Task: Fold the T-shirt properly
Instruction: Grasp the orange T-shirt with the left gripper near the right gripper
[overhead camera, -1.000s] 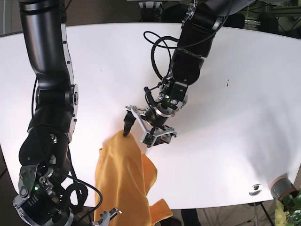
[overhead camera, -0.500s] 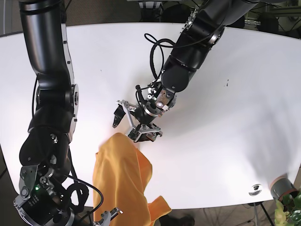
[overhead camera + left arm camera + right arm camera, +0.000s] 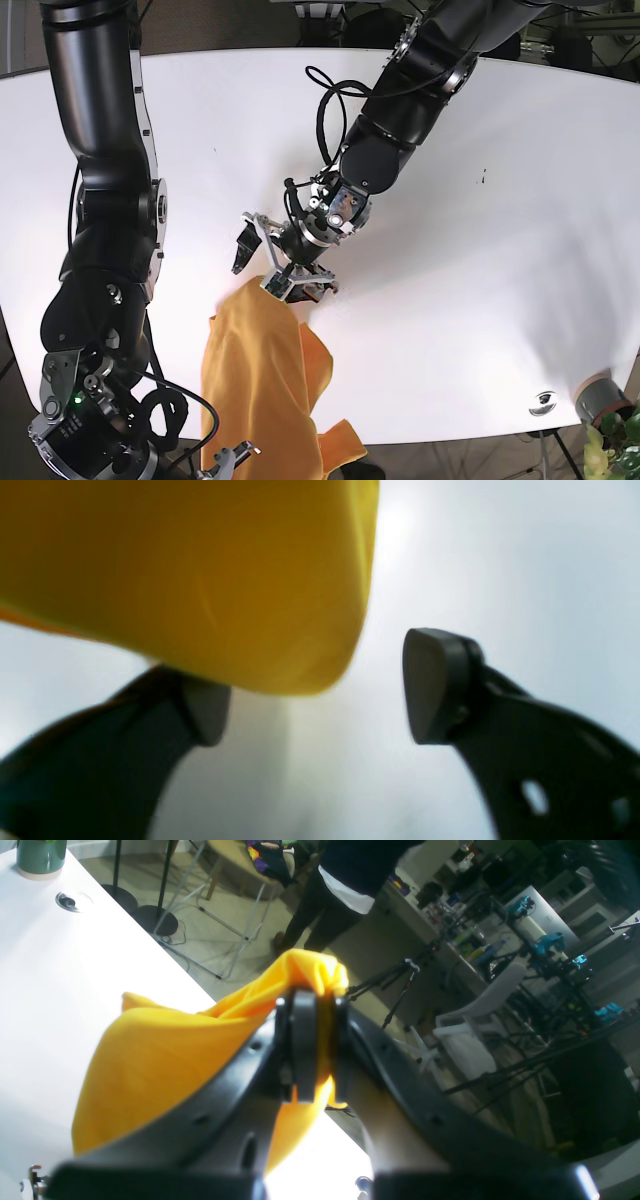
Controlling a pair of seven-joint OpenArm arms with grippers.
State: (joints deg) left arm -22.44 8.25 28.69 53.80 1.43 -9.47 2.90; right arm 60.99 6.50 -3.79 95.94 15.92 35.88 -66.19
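Observation:
The yellow T-shirt [image 3: 258, 380] hangs in the air from my right gripper, its lower end over the table. My left gripper [image 3: 260, 267] sits at the shirt's lower tip, open, one finger on each side of it. In the left wrist view the shirt's rounded edge [image 3: 225, 580] covers the tip of the left finger [image 3: 200, 715]; the other finger [image 3: 425, 685] stands apart from the cloth, and the gripper [image 3: 310, 700] holds nothing. My right gripper [image 3: 310, 1005] is shut on a fold of the T-shirt [image 3: 165, 1050] off the table's edge; it shows low in the base view [image 3: 228, 460].
The white table [image 3: 480, 250] spreads behind and to the right. A green cup [image 3: 597, 395] and a round grommet [image 3: 543, 402] sit at its front right corner, by a plant [image 3: 615, 450]. A person [image 3: 345, 885] stands beyond the table edge.
My left gripper has moved left and slightly down, from beside the shirt's lower tip to straddling it. The shirt's lower end has shifted a little. The right arm has held still.

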